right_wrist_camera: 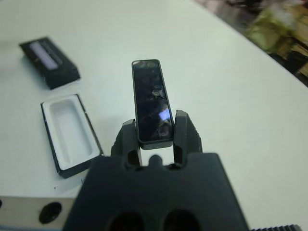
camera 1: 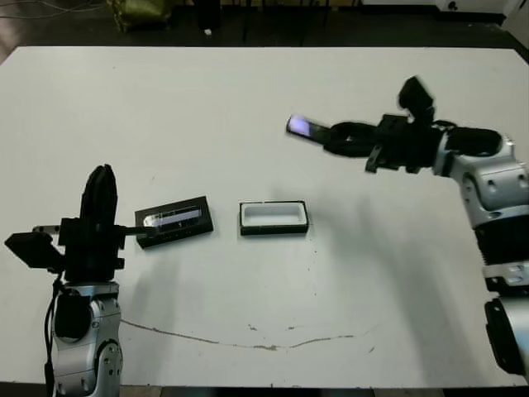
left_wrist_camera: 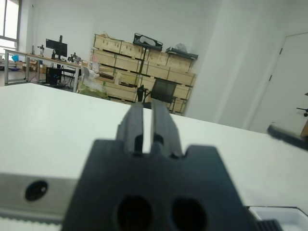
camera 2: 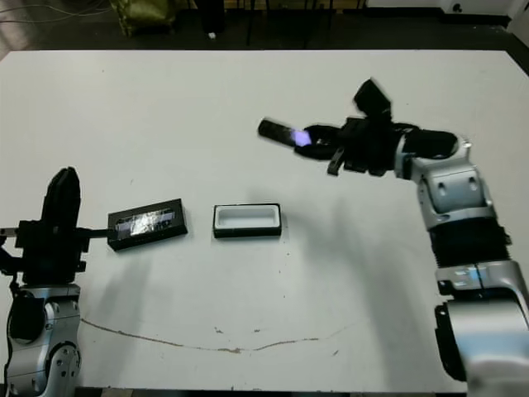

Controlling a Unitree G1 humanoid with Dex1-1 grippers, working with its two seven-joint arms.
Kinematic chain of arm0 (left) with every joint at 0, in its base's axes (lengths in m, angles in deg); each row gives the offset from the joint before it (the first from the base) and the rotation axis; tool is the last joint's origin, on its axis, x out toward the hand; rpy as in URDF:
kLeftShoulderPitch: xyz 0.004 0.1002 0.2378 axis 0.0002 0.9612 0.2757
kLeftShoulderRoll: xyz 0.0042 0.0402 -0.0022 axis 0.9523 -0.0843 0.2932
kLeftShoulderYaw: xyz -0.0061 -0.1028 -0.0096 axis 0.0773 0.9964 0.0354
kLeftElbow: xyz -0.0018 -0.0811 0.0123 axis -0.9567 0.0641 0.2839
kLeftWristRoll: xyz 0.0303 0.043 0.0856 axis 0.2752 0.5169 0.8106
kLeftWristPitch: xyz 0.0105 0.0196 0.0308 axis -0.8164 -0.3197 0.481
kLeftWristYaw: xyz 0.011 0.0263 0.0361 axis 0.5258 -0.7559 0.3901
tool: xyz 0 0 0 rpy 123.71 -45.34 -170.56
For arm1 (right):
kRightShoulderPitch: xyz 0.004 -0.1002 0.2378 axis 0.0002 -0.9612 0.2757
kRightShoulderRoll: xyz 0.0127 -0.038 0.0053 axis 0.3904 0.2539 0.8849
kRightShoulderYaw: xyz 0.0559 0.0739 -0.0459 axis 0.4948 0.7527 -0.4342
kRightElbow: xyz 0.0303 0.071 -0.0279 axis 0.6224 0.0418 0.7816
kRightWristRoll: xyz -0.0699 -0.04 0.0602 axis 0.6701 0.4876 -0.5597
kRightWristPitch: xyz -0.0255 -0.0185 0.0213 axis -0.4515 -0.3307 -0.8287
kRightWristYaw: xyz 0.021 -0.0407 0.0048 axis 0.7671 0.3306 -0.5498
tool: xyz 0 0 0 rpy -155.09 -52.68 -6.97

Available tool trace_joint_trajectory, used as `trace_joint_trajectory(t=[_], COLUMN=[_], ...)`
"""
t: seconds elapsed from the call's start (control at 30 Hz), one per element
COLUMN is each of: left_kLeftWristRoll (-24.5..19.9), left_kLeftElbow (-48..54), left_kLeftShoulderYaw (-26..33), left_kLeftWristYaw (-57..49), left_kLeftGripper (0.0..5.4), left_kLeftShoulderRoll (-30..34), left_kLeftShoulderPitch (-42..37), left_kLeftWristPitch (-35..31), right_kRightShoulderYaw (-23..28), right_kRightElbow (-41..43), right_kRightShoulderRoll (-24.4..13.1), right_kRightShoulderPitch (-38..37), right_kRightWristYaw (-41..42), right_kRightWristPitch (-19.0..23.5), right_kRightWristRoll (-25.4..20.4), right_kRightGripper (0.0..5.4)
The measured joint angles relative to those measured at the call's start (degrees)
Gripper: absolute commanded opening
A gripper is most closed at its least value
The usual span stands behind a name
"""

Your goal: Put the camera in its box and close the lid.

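A humanoid robot's right gripper (right_wrist_camera: 155,137) holds the camera (right_wrist_camera: 151,100) in the air above the white table (camera 1: 248,107), its two fingers (right_wrist_camera: 182,132) clamped on the sides of one end of the slim black bar while the free end juts out toward the table's middle, a bluish-purple patch glowing on one face. The box (camera 1: 274,217) sits open and empty on the table nearer the robot, white lining up, well apart from the raised camera; the lid (camera 1: 174,221) lies flat just beside it on the robot's left, silvery strip showing, with a clear gap between the two. The left gripper (left_wrist_camera: 150,126) hangs at the table's near left edge, close to the lid, its fingers pressed nearly together and gripping nothing. The task appears to be in its carrying step: the camera is in hand but not yet boxed, and the lid is untouched. The next move would seem to call for bringing the camera over the tray, turning it so its long side lines up with the tray's length, and lowering it level into the lining before letting go; a skewed bar could catch on the rim.
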State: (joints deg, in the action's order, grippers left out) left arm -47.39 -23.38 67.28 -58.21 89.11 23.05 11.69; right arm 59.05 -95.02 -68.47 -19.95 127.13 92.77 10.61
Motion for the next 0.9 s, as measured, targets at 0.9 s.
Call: trace_joint_trajectory(t=[0.9], left_kLeftWristRoll=[0.69], left_kLeftElbow=[0.46], left_kLeftShoulderYaw=[-0.56], left_kLeftWristYaw=[-0.71], left_kLeftGripper=[0.0], left_kLeftShoulderRoll=[-0.12], left_kLeftShoulderPitch=[0.67], left_kLeftWristPitch=[0.2], right_kRightShoulderYaw=[-3.75], right_kRightElbow=[26.8], right_kRightShoulderRoll=[-3.85], right_kRightShoulderPitch=[-10.09], right_kRightWristYaw=[-0.29], right_kRightWristPitch=[13.82], right_kRightWristRoll=[1.05], right_kRightGripper=[0.1])
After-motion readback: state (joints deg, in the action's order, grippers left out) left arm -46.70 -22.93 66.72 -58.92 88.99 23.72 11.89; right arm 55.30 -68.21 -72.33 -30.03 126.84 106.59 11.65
